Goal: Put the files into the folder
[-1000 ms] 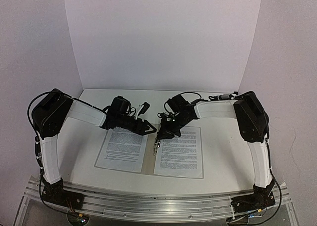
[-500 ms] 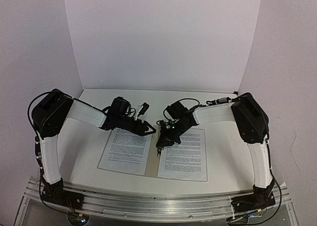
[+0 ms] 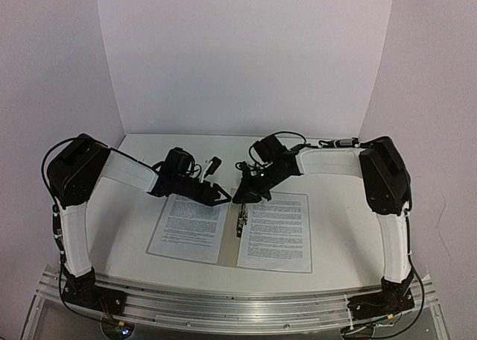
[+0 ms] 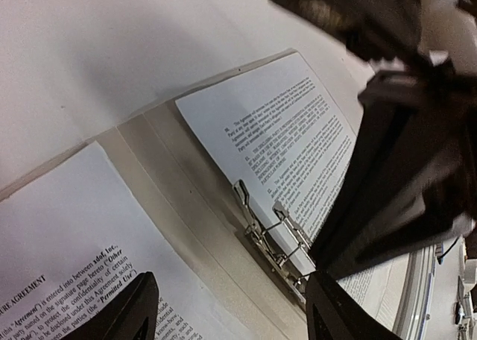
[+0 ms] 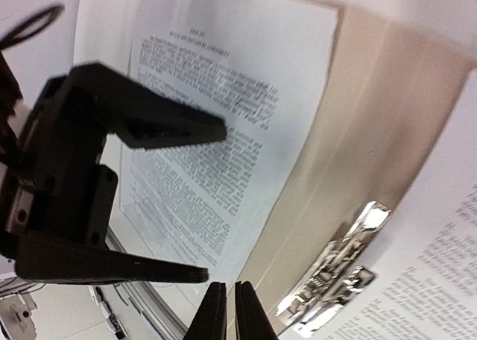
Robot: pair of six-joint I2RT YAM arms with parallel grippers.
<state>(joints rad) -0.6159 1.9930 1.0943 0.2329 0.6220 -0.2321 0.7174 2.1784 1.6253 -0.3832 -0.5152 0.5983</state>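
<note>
Top view: fixed, high, behind arm bases, faces down and forward. Far off. Takes in whole bench, back wall, left claw and right claw mid-frame.
Left wrist view: very near, low, tilted. Looks past own fingers at frame bottom across folder spine. Right claw looms at right.
Right wrist view: very near, looks down past own fingertips at frame bottom. Left claw at left.
Shared by all three: metal clip, printed sheets on both sides.
</note>
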